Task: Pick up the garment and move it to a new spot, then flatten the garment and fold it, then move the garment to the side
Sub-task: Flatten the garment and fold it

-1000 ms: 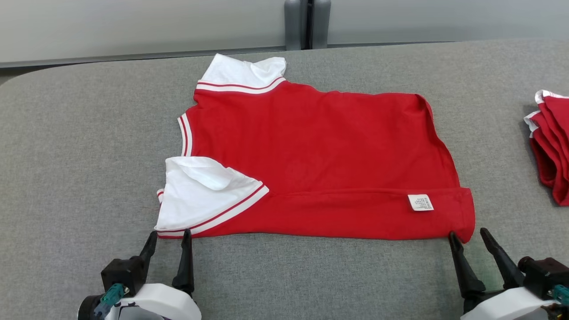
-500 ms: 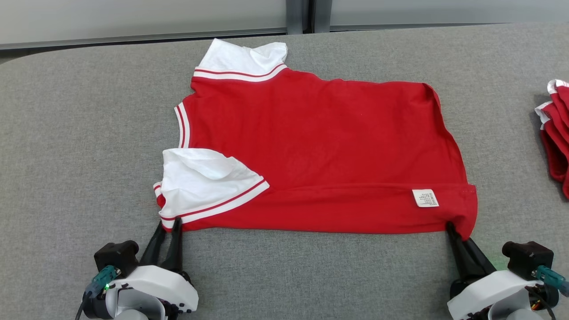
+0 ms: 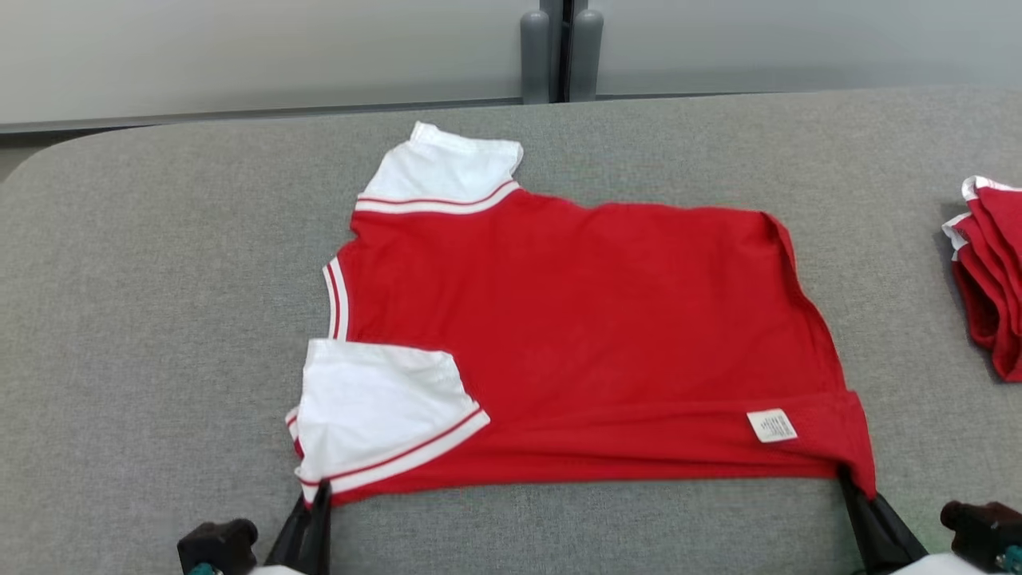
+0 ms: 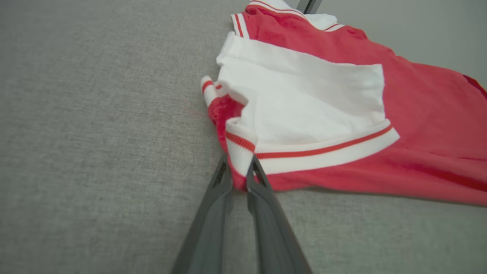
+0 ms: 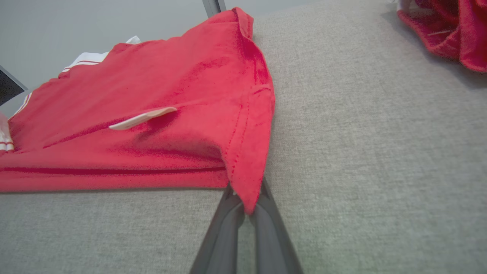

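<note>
The garment (image 3: 591, 335) is a red shirt with white, red-striped sleeves, lying folded lengthwise on the grey table, neck to the left. A white label (image 3: 771, 426) sits near its front right corner. My left gripper (image 3: 318, 499) is shut on the front left corner, at the striped shoulder end of the sleeve; the left wrist view shows its fingers (image 4: 220, 190) pinching the cloth. At the front right hem corner (image 5: 247, 179) my right gripper (image 3: 858, 487) is shut on the red fabric, which is lifted a little off the table there.
A second pile of red clothes (image 3: 986, 271) lies at the table's right edge, also seen in the right wrist view (image 5: 449, 34). Grey padded table surface (image 3: 160, 319) stretches bare to the left. Two grey posts (image 3: 559, 56) stand behind the far edge.
Both grippers have gone from open beside the front corners to shut on them. The front edge of the garment has lifted slightly. The head camera has shifted, so the scene sits lower.
</note>
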Controlling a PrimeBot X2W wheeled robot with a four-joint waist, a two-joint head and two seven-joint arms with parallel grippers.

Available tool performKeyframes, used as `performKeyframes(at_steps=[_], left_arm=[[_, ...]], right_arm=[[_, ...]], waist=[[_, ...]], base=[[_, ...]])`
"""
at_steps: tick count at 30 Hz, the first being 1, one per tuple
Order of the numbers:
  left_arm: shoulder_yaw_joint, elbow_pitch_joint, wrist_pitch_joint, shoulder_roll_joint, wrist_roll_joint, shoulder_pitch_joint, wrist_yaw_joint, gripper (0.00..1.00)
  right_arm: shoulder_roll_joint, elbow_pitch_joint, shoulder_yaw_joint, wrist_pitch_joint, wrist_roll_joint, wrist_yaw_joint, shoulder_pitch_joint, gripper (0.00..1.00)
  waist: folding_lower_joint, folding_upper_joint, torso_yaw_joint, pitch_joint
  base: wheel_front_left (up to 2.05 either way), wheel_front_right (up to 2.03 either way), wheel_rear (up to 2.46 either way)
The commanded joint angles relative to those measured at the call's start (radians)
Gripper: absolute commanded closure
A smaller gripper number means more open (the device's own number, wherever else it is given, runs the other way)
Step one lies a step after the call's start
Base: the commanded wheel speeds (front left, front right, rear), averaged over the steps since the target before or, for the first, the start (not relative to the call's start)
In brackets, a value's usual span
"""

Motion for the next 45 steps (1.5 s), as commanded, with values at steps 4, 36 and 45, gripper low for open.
performKeyframes(at_steps=[4,36,45], left_arm=[[-0.003,-0.057,0.051,0.018,-0.011,0.085,0.028,1.00],[0.009,-0.329,-0.067,0.085,0.162,-0.001,0.163,0.00],[-0.007,-0.312,-0.042,0.081,0.161,-0.011,0.170,0.00]], right_arm=[[0.003,0.002,-0.029,0.014,0.008,-0.002,0.064,1.00],[0.054,-0.430,-0.262,0.126,-0.224,-0.001,0.068,0.00],[0.071,-0.457,-0.270,0.159,-0.239,-0.001,0.088,0.00]], waist=[[0.0000,0.0000,0.006,-0.042],[0.0000,0.0000,-0.014,-0.100],[0.0000,0.0000,-0.003,-0.083]], base=[[0.00,0.00,0.00],[0.00,0.00,0.00],[0.00,0.00,0.00]])
